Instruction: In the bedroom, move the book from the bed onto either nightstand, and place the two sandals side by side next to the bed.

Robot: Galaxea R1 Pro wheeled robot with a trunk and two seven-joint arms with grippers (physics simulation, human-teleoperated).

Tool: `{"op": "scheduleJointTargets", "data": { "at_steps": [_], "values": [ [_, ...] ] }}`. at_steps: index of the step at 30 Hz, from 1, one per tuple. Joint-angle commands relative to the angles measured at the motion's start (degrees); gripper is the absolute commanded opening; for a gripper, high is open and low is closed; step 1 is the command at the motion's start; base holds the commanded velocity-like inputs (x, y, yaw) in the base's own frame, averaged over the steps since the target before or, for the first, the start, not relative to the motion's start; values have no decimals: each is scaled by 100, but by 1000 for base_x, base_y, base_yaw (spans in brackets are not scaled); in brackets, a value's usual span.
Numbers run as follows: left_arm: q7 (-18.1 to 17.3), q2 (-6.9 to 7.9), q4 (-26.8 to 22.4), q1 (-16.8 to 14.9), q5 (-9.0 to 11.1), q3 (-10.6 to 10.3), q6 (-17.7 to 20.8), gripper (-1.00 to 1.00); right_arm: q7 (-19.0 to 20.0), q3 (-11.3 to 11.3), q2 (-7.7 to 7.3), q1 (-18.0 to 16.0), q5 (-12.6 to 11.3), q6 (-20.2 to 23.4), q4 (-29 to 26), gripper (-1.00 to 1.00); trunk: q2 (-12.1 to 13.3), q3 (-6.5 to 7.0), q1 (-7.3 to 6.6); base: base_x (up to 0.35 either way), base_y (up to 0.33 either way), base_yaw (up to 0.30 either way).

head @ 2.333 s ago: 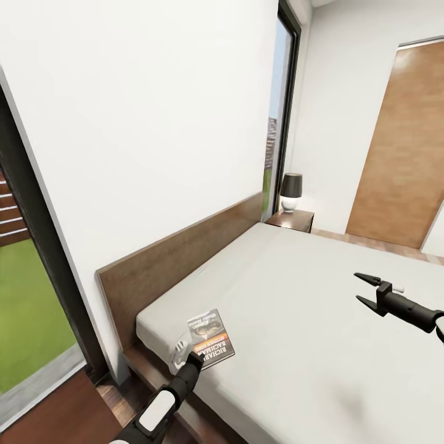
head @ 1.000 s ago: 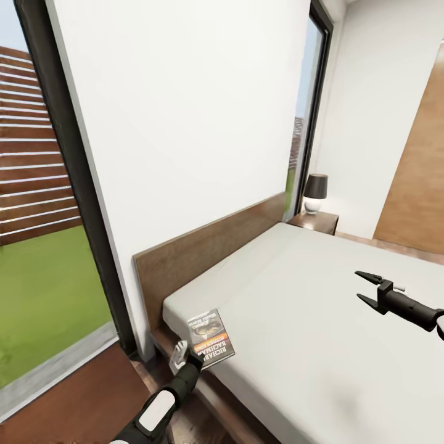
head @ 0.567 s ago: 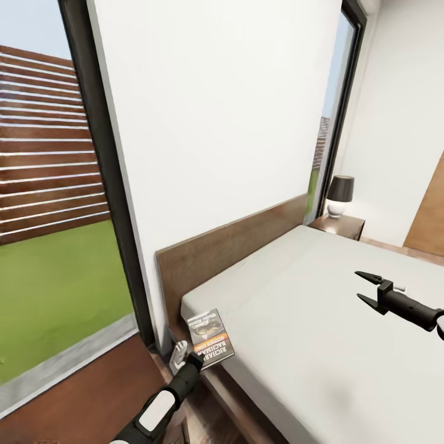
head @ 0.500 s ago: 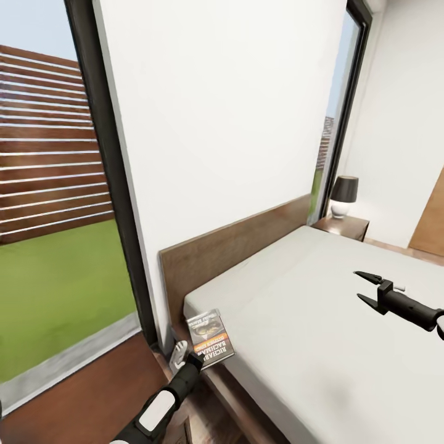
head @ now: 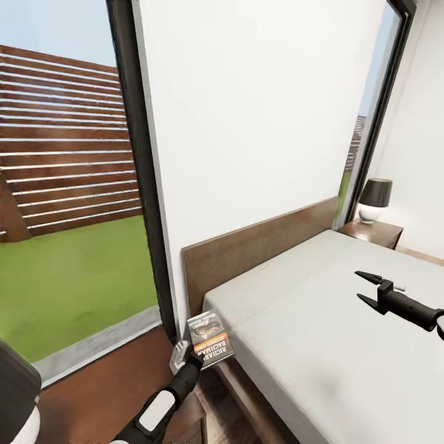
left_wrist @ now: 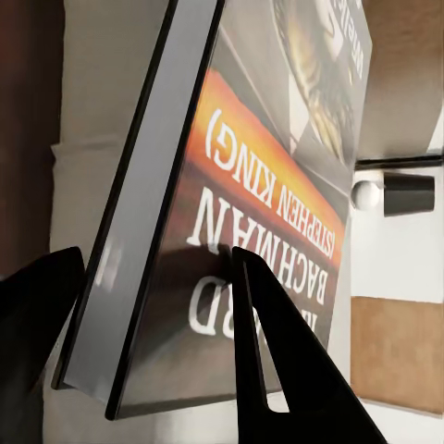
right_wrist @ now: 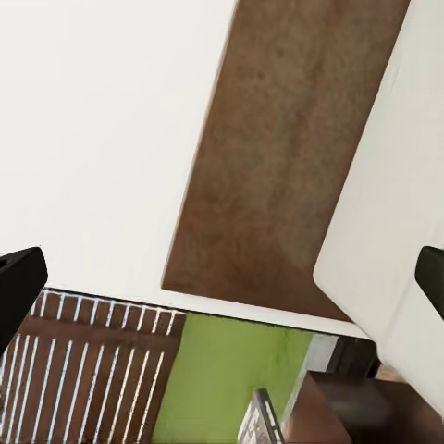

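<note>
The book (head: 209, 335), dark grey with an orange band, hangs in the air just off the head corner of the bed (head: 320, 333). My left gripper (head: 195, 356) is shut on its lower edge. In the left wrist view the book (left_wrist: 259, 185) sits between the two black fingers (left_wrist: 277, 361) of that gripper (left_wrist: 148, 314). My right gripper (head: 365, 288) hovers open over the mattress, holding nothing; its fingertips frame the right wrist view (right_wrist: 222, 282). One nightstand (head: 371, 233) stands at the bed's far side, another (right_wrist: 356, 407) by the near corner. The sandals are out of view.
A dark-shaded lamp (head: 374, 198) stands on the far nightstand. A second lamp (head: 15, 394) is at the lower left. The wooden headboard (head: 259, 246) meets the white wall. A tall black-framed window (head: 74, 185) shows lawn and fence, with the near nightstand's brown top before it.
The camera has turned left, so the bed slid right in the picture and more window shows. Both arms keep their place in the view, the book still held and now past the mattress corner.
</note>
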Motion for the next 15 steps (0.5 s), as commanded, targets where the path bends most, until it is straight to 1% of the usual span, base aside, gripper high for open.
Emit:
{"op": "scheduleJointTargets", "data": {
  "at_steps": [1, 5, 11, 15],
  "values": [
    [-16, 0, 0, -5, 57, -7, 26, -100, 22, -23, 0, -4, 22, 26, 2, 100, -3, -6, -1, 0, 0, 164],
    [-16, 0, 0, -5, 57, -7, 26, -100, 22, -31, 0, -4, 22, 25, 2, 100, -3, -6, -1, 0, 0, 84],
    [-16, 0, 0, -5, 56, -7, 26, -100, 22, -47, 0, -4, 23, 8, -6, 100, -3, -6, -1, 0, 0, 11],
    [-16, 0, 0, -5, 56, -7, 25, -100, 22, -18, 0, -4, 22, 9, -7, 100, -3, -6, -1, 0, 0, 2]
  ]
}}
